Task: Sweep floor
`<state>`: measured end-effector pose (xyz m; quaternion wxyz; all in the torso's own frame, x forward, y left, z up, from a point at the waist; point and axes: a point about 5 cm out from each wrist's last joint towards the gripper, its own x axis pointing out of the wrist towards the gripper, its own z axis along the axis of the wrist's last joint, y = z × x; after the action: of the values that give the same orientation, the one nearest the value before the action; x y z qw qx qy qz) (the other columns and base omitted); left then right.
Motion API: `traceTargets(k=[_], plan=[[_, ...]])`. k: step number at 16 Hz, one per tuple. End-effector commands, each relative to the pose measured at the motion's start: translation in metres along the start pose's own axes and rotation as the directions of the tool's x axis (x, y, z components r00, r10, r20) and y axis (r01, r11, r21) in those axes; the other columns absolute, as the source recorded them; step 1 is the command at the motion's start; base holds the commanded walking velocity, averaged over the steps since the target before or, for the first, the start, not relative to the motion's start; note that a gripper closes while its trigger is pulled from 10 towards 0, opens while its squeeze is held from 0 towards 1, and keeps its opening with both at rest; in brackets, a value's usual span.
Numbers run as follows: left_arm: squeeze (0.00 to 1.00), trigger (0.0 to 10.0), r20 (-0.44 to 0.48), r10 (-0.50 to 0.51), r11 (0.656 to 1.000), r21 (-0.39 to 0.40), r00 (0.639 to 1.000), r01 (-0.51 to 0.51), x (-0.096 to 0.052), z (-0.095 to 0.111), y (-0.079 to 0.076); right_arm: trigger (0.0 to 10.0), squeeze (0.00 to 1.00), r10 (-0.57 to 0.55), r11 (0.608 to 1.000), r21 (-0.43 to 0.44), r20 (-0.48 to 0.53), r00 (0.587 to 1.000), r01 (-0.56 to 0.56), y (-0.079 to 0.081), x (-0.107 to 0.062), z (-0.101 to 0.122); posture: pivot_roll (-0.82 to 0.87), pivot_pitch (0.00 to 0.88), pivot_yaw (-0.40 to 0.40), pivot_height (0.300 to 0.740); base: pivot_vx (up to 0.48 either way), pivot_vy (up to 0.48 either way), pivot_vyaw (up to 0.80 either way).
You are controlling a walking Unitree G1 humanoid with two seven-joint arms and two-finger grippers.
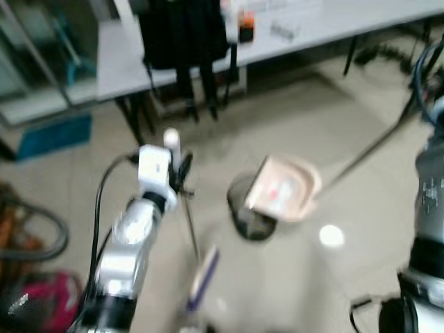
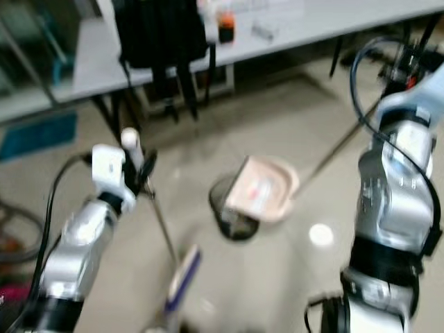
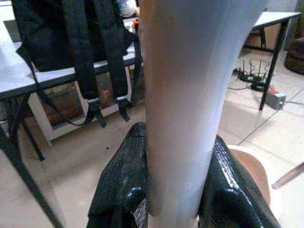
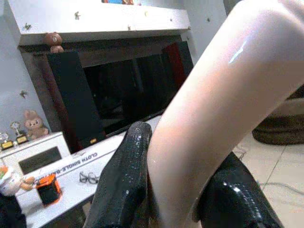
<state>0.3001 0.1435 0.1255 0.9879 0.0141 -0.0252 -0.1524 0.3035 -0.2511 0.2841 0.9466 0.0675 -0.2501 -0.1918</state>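
broom (image 1: 202,276) is the thing you are working with: its pale handle top sits up in your left gripper (image 3: 173,190), a thin dark shaft slants down from there, and the purple-and-white head rests on the tiled floor (image 1: 291,291) near the lower edge of the head views, just ahead of the robot. in the left wrist view the two black fingers (image 3: 121,190) are clenched on either side of the pale handle, so the grip looks firm; holding it high likely gives you a long lever for short strokes toward the pan. dustpan (image 1: 283,187) lies a little beyond the broom head, pink and tilted over a dark round bin. its long handle (image 1: 368,149) runs up and to the right toward your right gripper (image 4: 180,190), whose fingers (image 4: 126,183) are clamped on a pale curved grip; that angle seems meant to empty the pan into the bin. further out, a grey table (image 1: 125,62) stands along the far side of the floor, with a black backpack (image 1: 184,31) hanging over its edge and an orange item (image 1: 246,29) on top. cables lie on the floor at the far right.
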Motion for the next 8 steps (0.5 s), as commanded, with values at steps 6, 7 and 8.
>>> traceTargets(k=[6, 7, 8], plan=[[0.0, 10.0, 0.0, 0.06, 0.998, 0.031, 0.998, -0.06, -0.0047, 0.0015, 0.0135, 10.0, 0.0, 0.062, 0.998, 0.021, 0.063, 0.996, -0.064, 0.0143, 0.0025, 0.0101, -0.07, 0.067, 0.083, 0.74, 0.225, 0.0, 0.0], [0.0, 10.0, -0.001, 0.066, 0.997, 0.032, 0.998, -0.066, -0.005, 0.0013, 0.0145, 10.0, 0.0, 0.09, 0.996, 0.024, 0.068, 0.994, -0.092, 0.019, 0.002, 0.0089, -0.07, 0.067, 0.083, 0.74, 0.0, 0.0, 0.0], [0.0, 10.0, -0.001, 0.069, 0.997, 0.032, 0.998, -0.069, -0.005, 0.0008, 0.0145, 10.0, 0.0, 0.111, 0.993, 0.025, 0.065, 0.992, -0.113, 0.0219, 0.0009, 0.0061, -0.06, 0.062, 0.08, 0.74, 0.0, 0.0, 0.0]])
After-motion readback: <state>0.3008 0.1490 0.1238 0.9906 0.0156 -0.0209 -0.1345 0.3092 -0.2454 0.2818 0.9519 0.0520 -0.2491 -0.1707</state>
